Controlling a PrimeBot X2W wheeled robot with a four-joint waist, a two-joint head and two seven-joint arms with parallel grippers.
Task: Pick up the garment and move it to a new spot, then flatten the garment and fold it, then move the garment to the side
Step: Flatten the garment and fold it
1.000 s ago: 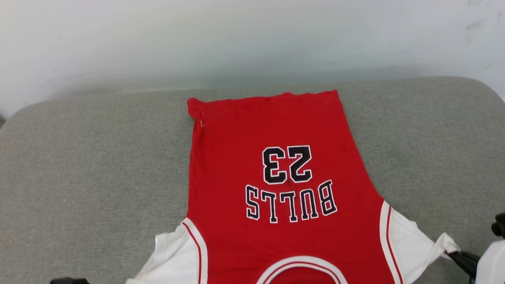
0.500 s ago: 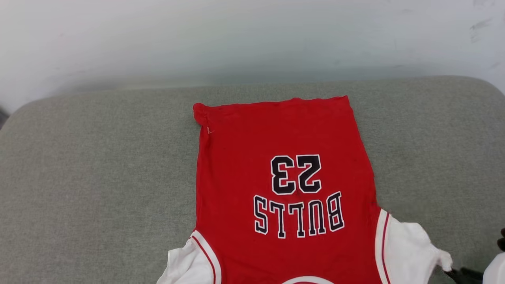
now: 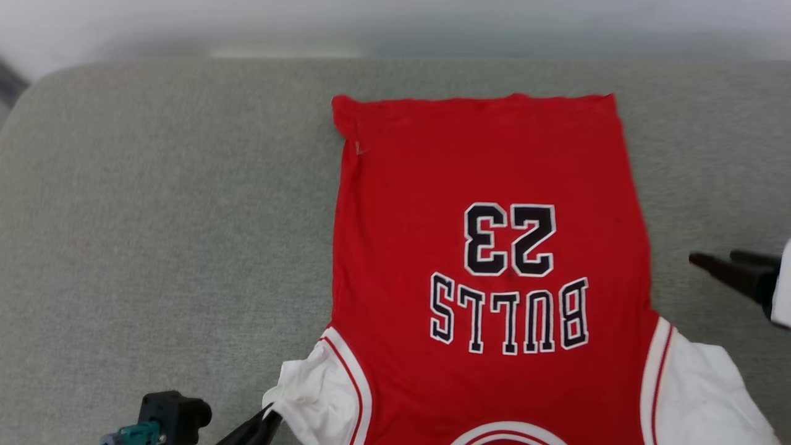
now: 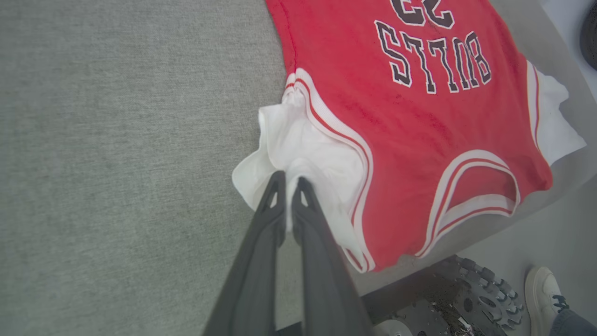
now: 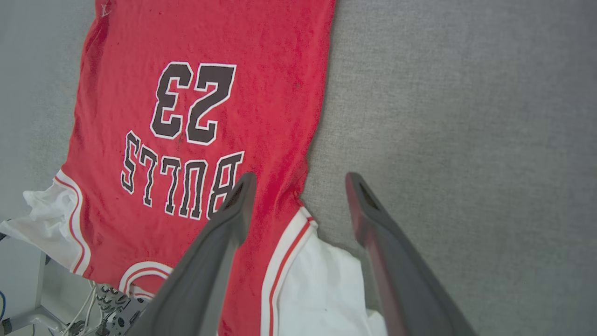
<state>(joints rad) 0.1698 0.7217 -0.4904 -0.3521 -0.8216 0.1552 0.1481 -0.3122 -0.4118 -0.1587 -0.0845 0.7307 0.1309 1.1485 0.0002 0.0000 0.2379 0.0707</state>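
The garment [image 3: 488, 185], a red jersey with white sleeves and "BULLS 23" printed upside down, lies spread flat on the grey padded surface [image 3: 160, 204], collar toward me. At the lower left my left gripper [image 3: 267, 421] is shut on the bunched white sleeve [image 3: 309, 389]. In the left wrist view its fingertips [image 4: 287, 179] pinch that sleeve [image 4: 308, 154]. My right gripper [image 3: 712, 255] hovers open to the right of the garment, holding nothing. In the right wrist view its fingers [image 5: 301, 179] are spread above the garment's edge [image 5: 200, 70], and the other white sleeve [image 5: 322, 280] lies loose.
A pale wall [image 3: 395, 18] runs behind the padded surface. Bare grey padding lies to the left and right of the garment. In the left wrist view, below the surface's near edge, are a knobbly wheel [image 4: 471, 289] and a person's shoe [image 4: 543, 289].
My right gripper has opened, let go of the right sleeve and pulled away toward the wall. The head camera has tilted down. The left gripper still holds its sleeve.
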